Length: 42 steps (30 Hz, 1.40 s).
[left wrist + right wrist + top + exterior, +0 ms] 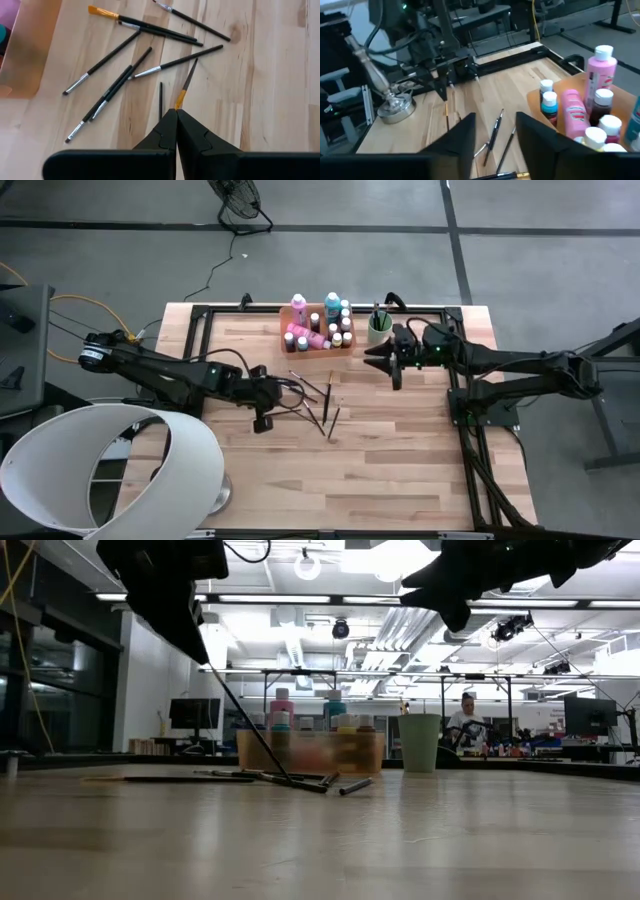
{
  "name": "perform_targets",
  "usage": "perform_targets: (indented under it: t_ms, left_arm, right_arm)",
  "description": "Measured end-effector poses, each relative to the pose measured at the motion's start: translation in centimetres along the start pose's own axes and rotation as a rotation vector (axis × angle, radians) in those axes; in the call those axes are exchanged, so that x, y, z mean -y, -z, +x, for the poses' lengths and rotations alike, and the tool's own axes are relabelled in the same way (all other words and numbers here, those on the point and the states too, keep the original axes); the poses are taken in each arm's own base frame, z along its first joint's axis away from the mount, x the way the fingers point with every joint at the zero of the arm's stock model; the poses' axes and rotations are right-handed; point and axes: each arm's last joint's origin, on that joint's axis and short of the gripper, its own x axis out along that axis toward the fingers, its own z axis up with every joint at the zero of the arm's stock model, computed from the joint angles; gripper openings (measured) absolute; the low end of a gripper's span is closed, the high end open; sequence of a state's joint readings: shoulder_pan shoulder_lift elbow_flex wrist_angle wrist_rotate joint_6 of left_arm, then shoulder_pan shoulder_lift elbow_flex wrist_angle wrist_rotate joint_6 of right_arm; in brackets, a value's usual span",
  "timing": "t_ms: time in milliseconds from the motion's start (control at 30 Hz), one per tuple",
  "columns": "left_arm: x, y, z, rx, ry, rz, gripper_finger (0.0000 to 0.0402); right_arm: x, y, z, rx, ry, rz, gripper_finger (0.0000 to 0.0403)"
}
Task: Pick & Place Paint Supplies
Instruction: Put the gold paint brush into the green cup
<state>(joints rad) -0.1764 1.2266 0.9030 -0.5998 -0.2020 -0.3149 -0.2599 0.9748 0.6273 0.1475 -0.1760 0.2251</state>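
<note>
Several thin dark paintbrushes lie loose on the wooden table's middle. My left gripper hangs to their left, raised and shut on one paintbrush. A translucent orange tray at the far side holds pink, teal and brown bottles with white caps. Right of the tray stands a light green cup with brushes in it. My right gripper is open and holds nothing. It hovers just on the near side of the cup, well above the table. My left gripper pinches one paintbrush at its yellow-orange ferrule end between the tips of its two shut fingers. The fingers slant down from the table's left. The brush slopes down away from them, and its dark handle end reaches table level among the loose brushes.
A large white lampshade with a metal base stands at the table's near left corner. A black frame runs along the far and right edges. A person sits in the room beyond. Bare wood lies toward the near edge.
</note>
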Motion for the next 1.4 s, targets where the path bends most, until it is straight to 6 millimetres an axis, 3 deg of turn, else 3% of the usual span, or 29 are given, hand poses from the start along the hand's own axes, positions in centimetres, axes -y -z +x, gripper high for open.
perform_targets:
  t_ms: [167, 300, 433, 833, 1067, 1400]
  left_arm:
    - [0.0, 0.0, 0.0, -0.001, -0.003, -0.001, 0.0]
    - [0.0, 0.0, 0.0, 0.0, -0.003, -0.003, 0.0]
    - [0.0, 0.0, 0.0, 0.0, -0.003, -0.004, 0.0]
    - [0.0, 0.0, 0.0, 0.0, -0.003, -0.003, 0.0]
    - [0.0, 0.0, 0.0, 0.001, -0.002, -0.003, 0.0]
    - [0.0, -0.1, 0.0, 0.015, 0.002, 0.018, 0.0]
  right_arm:
    - [-1.1, 0.7, 0.9, -0.032, -0.029, -0.021, 0.0205]
    - [-2.0, 1.8, 2.7, -0.058, -0.077, -0.03, 0.0235]
    - [-3.2, 2.9, 5.4, -0.079, -0.123, -0.042, 0.024]
    - [-6.6, 3.8, 15.1, -0.185, -0.193, -0.099, 0.0232]
    - [-8.4, 4.5, 18.6, -0.201, -0.225, -0.108, 0.0231]
    - [-8.6, 7.1, 21.9, -0.246, -0.1, -0.087, 0.0231]
